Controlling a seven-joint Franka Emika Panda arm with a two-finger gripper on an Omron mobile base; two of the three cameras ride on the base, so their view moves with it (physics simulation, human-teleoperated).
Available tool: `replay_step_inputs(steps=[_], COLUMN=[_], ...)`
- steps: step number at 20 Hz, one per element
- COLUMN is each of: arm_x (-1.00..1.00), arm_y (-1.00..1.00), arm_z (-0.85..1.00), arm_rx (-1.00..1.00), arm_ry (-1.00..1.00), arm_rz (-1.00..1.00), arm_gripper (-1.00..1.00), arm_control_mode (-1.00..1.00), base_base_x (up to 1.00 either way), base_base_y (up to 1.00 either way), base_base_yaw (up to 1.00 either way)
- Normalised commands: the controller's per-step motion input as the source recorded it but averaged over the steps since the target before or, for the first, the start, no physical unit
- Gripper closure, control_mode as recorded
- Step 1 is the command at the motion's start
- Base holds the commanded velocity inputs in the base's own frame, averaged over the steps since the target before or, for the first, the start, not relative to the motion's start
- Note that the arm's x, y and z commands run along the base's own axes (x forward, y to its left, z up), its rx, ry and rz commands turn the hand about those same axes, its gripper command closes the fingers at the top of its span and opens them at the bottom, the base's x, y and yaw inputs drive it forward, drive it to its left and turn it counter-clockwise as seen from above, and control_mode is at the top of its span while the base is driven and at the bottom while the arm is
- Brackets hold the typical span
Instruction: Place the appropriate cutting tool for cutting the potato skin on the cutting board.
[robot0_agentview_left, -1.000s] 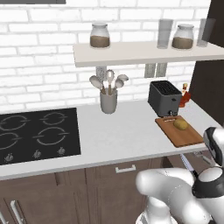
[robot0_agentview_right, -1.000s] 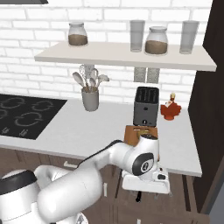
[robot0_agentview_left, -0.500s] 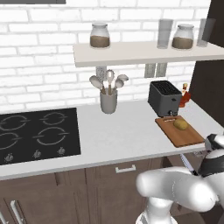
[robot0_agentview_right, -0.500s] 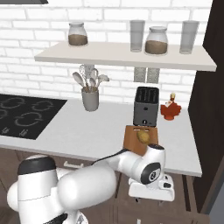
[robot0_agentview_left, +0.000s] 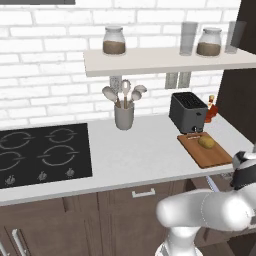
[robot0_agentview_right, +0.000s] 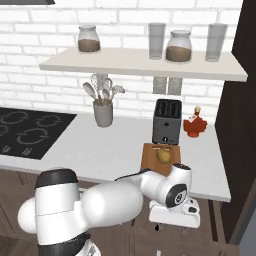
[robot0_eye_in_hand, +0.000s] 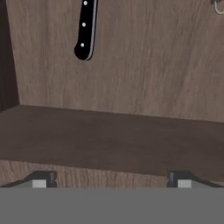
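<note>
Running along a white brick wall, the pale grey stone counter (robot0_agentview_left: 145, 155) carries a black four-ring hob (robot0_agentview_left: 42, 155) at its left and a flat reddish-brown wooden cutting board (robot0_agentview_left: 212, 157) near its right end, just in front of a dark grey boxy toaster (robot0_agentview_left: 187, 111). A small oval yellowish-tan potato (robot0_agentview_left: 206, 142) lies on the board's far half. Between hob and toaster, near the wall, stands a grey crock of pale spoons and spatulas (robot0_agentview_left: 124, 107); a small red-orange bottle (robot0_agentview_right: 194, 125) sits right of the toaster. Above, a white shelf (robot0_agentview_left: 165, 60) holds two jars and two glasses.

The counter's middle is bare — wide room between hob and board. Its right end stops at a dark wall panel (robot0_agentview_right: 240, 125).

The white arm bends low below the counter's front edge, and the two-finger gripper (robot0_agentview_right: 172, 220) hangs beneath the board's corner, before the dark wood cabinets. In the hand view the dark finger tips (robot0_eye_in_hand: 41, 179) stand spread wide, pinching nothing, over a brown wood-grain drawer floor (robot0_eye_in_hand: 144, 57). A black riveted knife handle (robot0_eye_in_hand: 85, 28) lies at the far side — the slim grey peeler cannot be made out.
</note>
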Motion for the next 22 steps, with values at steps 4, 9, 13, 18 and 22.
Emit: replay_step_inputs(steps=[4, 9, 13, 18, 22], arm_x=[0.15, 0.06, -0.24, -0.77, -0.95], arm_y=[0.00, -0.01, -0.01, -0.11, -0.20], arm_z=[-0.48, -0.51, -0.23, -0.45, -0.54], arm_rx=[0.00, 0.00, 0.00, 0.03, 0.05], arm_ry=[0.02, 0.03, 0.19, 0.17, 0.13], arm_rz=[0.00, 0.00, 0.00, 0.00, 0.00], arm_gripper=[-1.00, -1.00, -1.00, -1.00, -1.00], arm_control_mode=[-1.00, -1.00, -1.00, -1.00, -1.00], base_base_x=[0.00, 0.00, 0.00, 0.00, 0.00], base_base_y=[0.00, 0.00, 0.00, 0.00, 0.00], base_base_yaw=[0.00, 0.00, 0.00, 0.00, 0.00])
